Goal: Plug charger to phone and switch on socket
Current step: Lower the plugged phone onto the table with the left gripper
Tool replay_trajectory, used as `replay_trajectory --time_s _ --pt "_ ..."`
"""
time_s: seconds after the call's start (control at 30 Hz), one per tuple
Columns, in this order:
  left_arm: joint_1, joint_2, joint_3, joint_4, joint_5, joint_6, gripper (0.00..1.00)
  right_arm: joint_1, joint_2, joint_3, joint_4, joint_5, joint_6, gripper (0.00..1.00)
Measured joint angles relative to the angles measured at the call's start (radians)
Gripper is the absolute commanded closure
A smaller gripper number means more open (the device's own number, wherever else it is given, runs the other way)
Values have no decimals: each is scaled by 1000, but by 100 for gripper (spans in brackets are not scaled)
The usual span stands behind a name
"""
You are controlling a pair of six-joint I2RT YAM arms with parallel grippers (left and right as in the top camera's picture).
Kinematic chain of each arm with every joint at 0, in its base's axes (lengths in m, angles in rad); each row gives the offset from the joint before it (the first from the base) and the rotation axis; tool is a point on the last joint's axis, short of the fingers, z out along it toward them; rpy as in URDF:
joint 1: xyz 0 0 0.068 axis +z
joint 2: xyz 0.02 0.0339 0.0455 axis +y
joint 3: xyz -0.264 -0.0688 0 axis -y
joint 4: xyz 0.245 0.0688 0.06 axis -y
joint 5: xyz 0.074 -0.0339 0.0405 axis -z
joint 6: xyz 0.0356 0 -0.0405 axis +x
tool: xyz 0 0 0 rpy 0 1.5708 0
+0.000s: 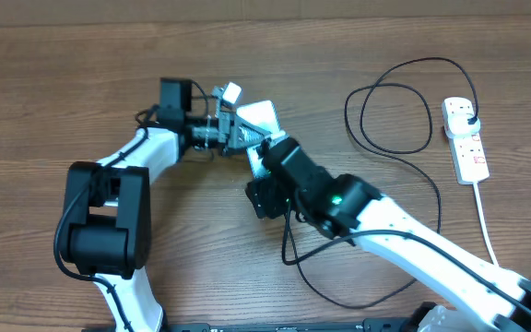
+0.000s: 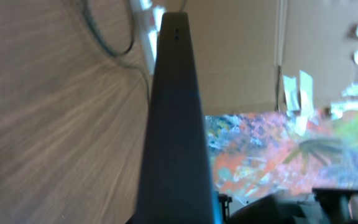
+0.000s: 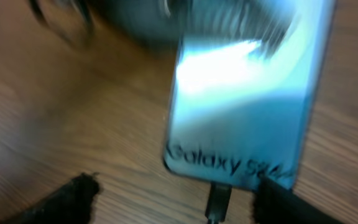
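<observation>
The phone (image 1: 264,116), with its light blue screen, is held tilted off the table by my left gripper (image 1: 231,130), which is shut on it. In the left wrist view the phone shows edge-on as a dark slab (image 2: 176,124). In the right wrist view the phone (image 3: 241,106) shows "Galaxy S24" text, and the charger's small black connector (image 3: 218,199) sits at its bottom edge. My right gripper (image 3: 176,190) is open, with a finger on each side of the connector. The black cable (image 1: 348,106) loops right to its plug head (image 1: 468,116), which is in the white socket strip (image 1: 473,155).
The strip's thick white cord (image 1: 488,231) runs toward the front right edge. More black cable (image 1: 339,302) lies looped under my right arm. The tabletop is wood. A colourful blurred background fills the right of the left wrist view.
</observation>
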Motion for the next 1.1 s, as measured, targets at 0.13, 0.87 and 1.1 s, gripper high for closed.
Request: replay_trajectory --time_s 0.13,0.87,1.1 --pt "-82 0 -5 -5 -141 -60 96 -13 -160 121 -147 33 -6 0" --pt "-139 175 400 -601 -510 295 96 -104 -661 151 -493 202 174 0" --pt "-55 305 400 -625 -387 350 87 -104 -658 147 -491 204 212 0"
